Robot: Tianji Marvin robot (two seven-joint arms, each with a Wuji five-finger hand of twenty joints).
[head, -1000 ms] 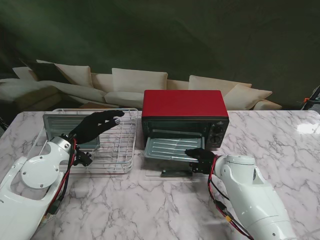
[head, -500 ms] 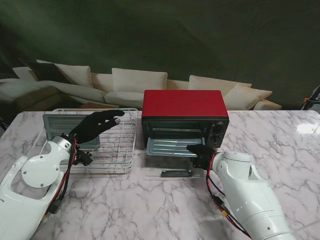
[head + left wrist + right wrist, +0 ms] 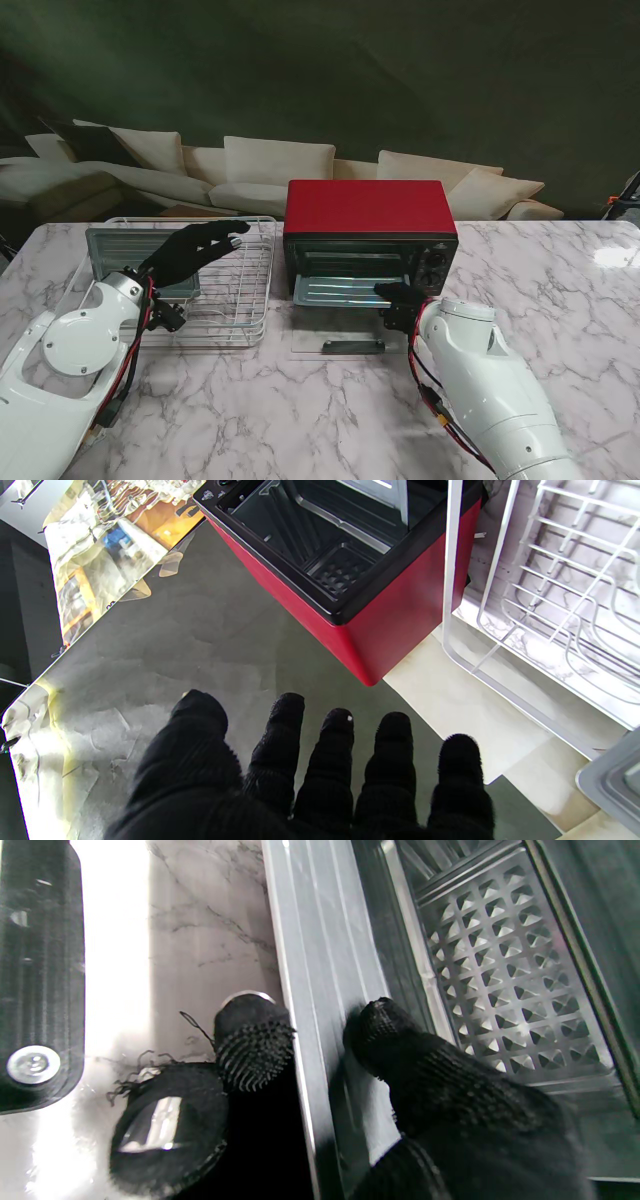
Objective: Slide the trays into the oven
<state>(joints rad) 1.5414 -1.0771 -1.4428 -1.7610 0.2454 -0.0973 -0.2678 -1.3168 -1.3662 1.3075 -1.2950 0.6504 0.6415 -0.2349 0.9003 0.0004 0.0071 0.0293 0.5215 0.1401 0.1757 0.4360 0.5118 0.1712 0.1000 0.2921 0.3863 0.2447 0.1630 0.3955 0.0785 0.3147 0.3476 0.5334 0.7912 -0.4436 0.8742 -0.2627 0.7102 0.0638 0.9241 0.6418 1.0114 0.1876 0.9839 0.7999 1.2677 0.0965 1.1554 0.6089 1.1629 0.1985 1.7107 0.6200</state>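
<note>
While pinched by R hand, tray edge btwn thumb & fingers.

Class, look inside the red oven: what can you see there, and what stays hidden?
Inside the red oven, a silver tray lies partly slid in, gripped at its front edge by the right hand. The rear of the cavity is dark and hidden.

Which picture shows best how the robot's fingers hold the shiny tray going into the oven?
The right wrist view: the right hand pinches the tray edge, one finger on top, another underneath. The stand view shows the whole tray partly inside the oven, but the grip is tiny. The left wrist view shows only a sliver.
</note>
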